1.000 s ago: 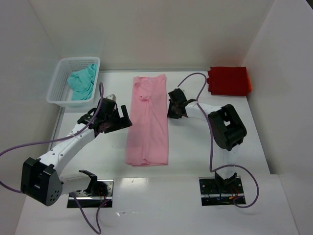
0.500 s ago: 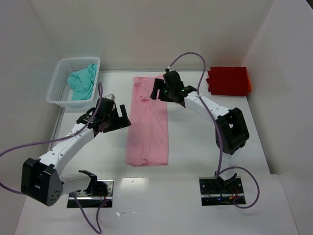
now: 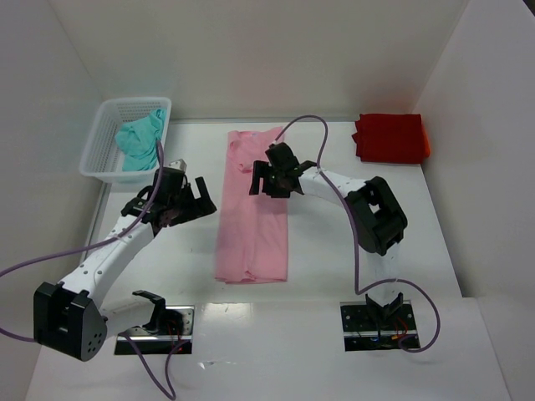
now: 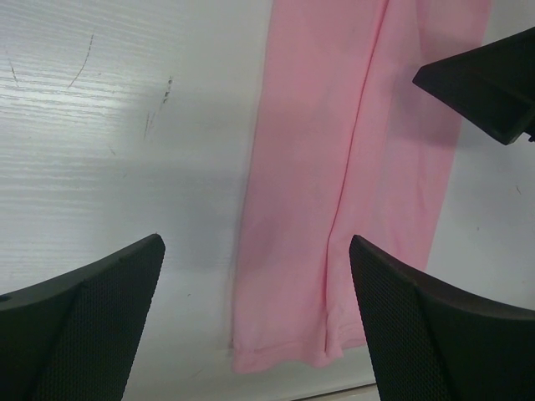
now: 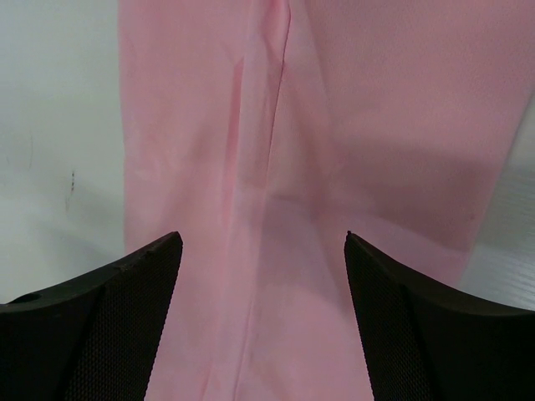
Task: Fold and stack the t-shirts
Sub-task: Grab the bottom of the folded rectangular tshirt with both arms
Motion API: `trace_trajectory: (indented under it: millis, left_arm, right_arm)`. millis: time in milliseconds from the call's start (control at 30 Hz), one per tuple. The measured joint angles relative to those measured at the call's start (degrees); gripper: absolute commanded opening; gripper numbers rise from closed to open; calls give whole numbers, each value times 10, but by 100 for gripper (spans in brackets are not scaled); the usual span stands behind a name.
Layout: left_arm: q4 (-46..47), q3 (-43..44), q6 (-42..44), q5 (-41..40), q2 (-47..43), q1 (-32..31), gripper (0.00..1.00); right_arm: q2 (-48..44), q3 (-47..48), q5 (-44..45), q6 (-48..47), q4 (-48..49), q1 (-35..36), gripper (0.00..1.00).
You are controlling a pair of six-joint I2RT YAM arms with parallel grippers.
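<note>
A light pink t-shirt (image 3: 253, 219) lies folded into a long narrow strip down the middle of the table, neckline at the far end. My right gripper (image 3: 267, 181) hovers open over its upper part; the right wrist view shows pink cloth (image 5: 334, 125) under my right gripper (image 5: 263, 236), with nothing held. My left gripper (image 3: 192, 200) stands open just left of the strip. In the left wrist view, my left gripper (image 4: 255, 242) sits by the left edge of the pink t-shirt (image 4: 334, 167). A folded red t-shirt (image 3: 391, 138) lies at the back right. A teal t-shirt (image 3: 140, 140) sits crumpled in the basket.
A white mesh basket (image 3: 100, 159) stands at the back left corner. White walls close the table at the back and both sides. One finger of the right gripper (image 4: 489, 83) shows at the top right of the left wrist view.
The right gripper left the shirt's right edge, swung toward the back, then came over the strip's upper part and opened. The left gripper shifted slightly left and back.
</note>
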Motion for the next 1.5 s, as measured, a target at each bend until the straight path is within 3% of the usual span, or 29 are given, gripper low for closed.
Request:
trace_trajectory:
  millis: [700, 1500]
  left_arm:
    - [0, 0, 15, 6, -1, 12, 99]
    - [6, 0, 17, 23, 40, 19, 99]
  right_arm:
    - [18, -46, 9, 16, 73, -5, 87]
    - [-68, -170, 45, 43, 111, -88, 87]
